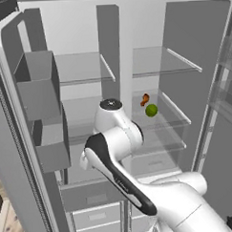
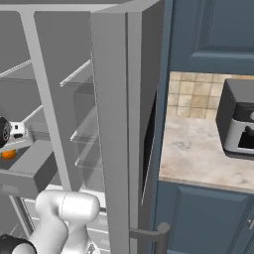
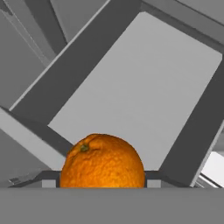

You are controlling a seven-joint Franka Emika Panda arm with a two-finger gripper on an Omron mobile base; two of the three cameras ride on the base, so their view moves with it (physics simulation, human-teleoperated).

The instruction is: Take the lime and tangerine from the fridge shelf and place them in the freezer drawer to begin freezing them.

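Note:
The tangerine (image 3: pixel 103 161), a dimpled orange ball with a green stem spot, sits between my gripper's (image 3: pixel 102 180) two dark tips, which are shut on its sides. Below it lies the open freezer drawer (image 3: pixel 78 65), with a dark rim and a pale flat floor. In the right base view the gripper (image 2: pixel 7 148) holds the tangerine (image 2: pixel 8 155) just over the drawer (image 2: pixel 25 178) at the far left. The lime (image 1: pixel 151 110), a bright-green ball, rests on the right middle fridge shelf (image 1: pixel 177 110). The drawer's dark front panel (image 1: pixel 85 196) shows under my arm.
An orange-red lumpy item (image 1: pixel 145 99) lies just behind the lime. Boxy grey door bins (image 1: pixel 38 88) hang on the open left door. Pale drawer fronts (image 1: pixel 96 216) sit below the freezer drawer. To the right, a counter (image 2: pixel 198 154) carries a dark appliance (image 2: pixel 238 119).

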